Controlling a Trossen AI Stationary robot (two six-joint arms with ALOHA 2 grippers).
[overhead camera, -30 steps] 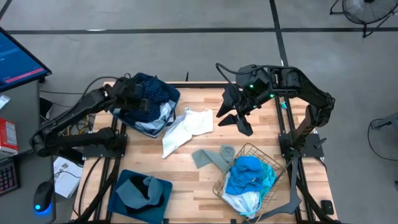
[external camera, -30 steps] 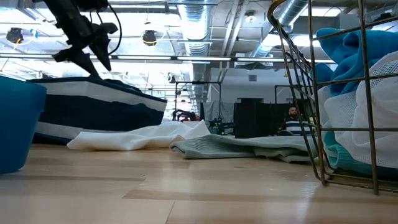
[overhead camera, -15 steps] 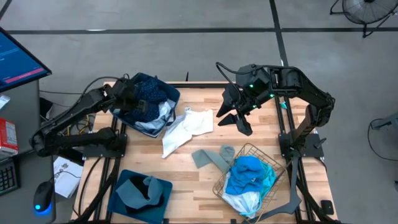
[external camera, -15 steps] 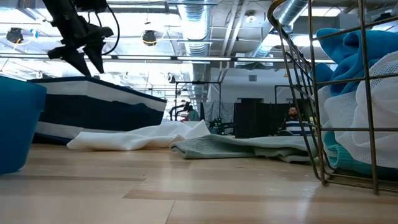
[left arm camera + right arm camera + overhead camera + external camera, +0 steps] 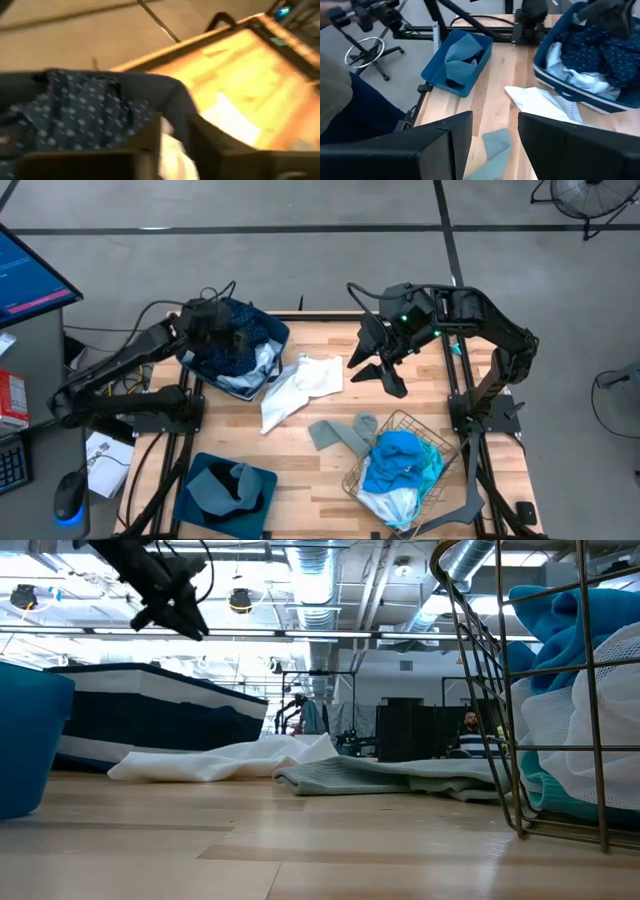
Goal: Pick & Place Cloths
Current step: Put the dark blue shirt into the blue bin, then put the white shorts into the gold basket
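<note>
My left gripper [image 5: 238,340] hangs over the dark blue bin [image 5: 283,340] at the table's far left, slanting down toward its contents. Its fingers [image 5: 220,150] stand a narrow gap apart with nothing between them. A navy dotted cloth [image 5: 75,115] and a pale cloth [image 5: 262,365] lie in that bin. A white cloth [image 5: 300,385] and a grey-green cloth [image 5: 340,432] lie flat on the table. A cyan cloth [image 5: 400,458] fills the wire basket [image 5: 355,470]. My right gripper [image 5: 378,377] waits open above the table's far middle, holding nothing.
A second blue bin [image 5: 262,480] at the near left holds a grey-blue cloth [image 5: 225,485]. Bare wood shows between that bin and the basket. A person sits beyond the table's near-left corner [image 5: 340,100]. A monitor [image 5: 30,275] stands off the table's left.
My left gripper has risen a little higher above the far-left bin and turned. Its fingers have drawn closer together. The navy dotted cloth stays in the bin.
</note>
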